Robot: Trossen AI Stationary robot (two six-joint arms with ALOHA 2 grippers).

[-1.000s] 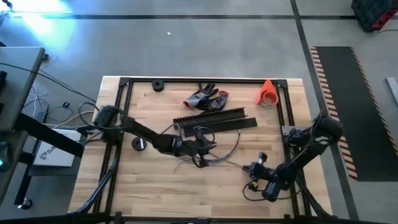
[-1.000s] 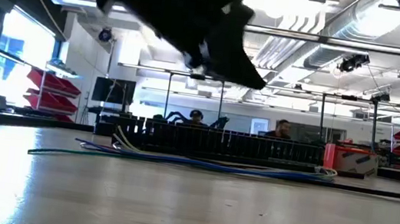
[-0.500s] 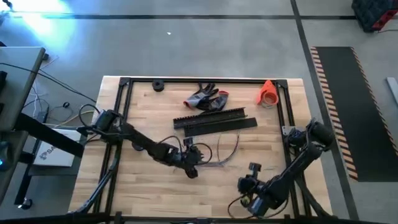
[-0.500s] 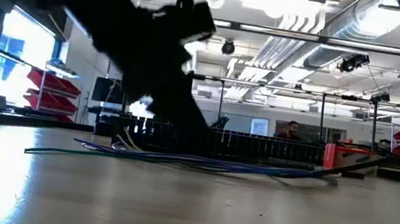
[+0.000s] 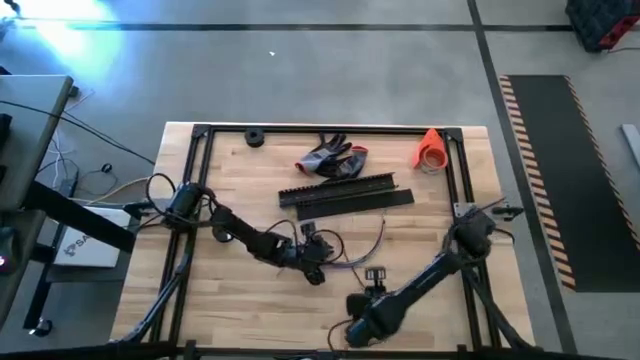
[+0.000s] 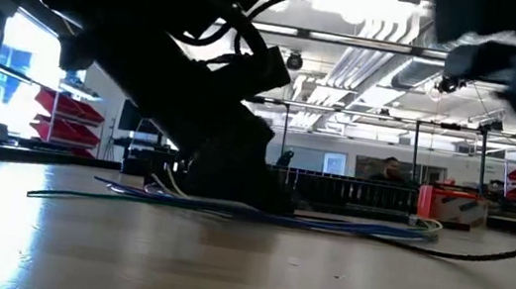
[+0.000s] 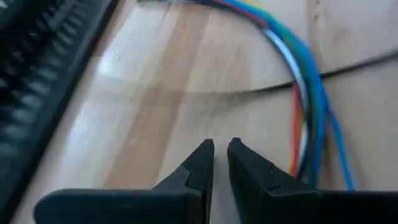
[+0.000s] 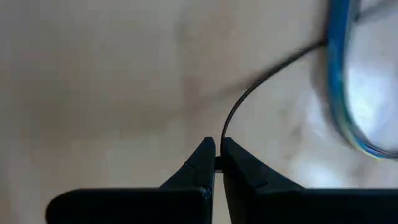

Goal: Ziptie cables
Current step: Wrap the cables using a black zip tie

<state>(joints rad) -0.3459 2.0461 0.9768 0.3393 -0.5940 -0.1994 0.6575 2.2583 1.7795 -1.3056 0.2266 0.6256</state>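
The cables (image 5: pixel 352 252) lie loose on the wooden table near its middle, a curved bundle of thin coloured wires (image 7: pixel 308 87) (image 6: pixel 328 222). My left gripper (image 5: pixel 318 262) (image 7: pixel 221 146) is low over the table right beside the bundle. Its fingers are drawn together to a narrow slit with nothing between them. My right gripper (image 5: pixel 375 274) (image 8: pixel 217 144) is nearer the front edge, shut on a thin black strand (image 8: pixel 239 102) that runs toward the cables (image 8: pixel 339 81). My right gripper pinches the thin black strand's end (image 8: pixel 221 138) between its two fingertips. From the fingers the strand curves away over the table toward the cable bundle, lying slack.
Long black slotted strips (image 5: pixel 345 190) lie just beyond the cables, and also show in the left wrist view (image 7: pixel 37 68). Grey-and-red gloves (image 5: pixel 333 158), an orange object (image 5: pixel 432 148) and a small black disc (image 5: pixel 254 138) sit near the far edge. A black frame (image 5: pixel 200 160) borders the table.
My right gripper has travelled toward the table's left and near edge, taking the black strand along. My left gripper has gone down to the table beside the cables and a little toward the near edge. The wire loops have shifted shape.
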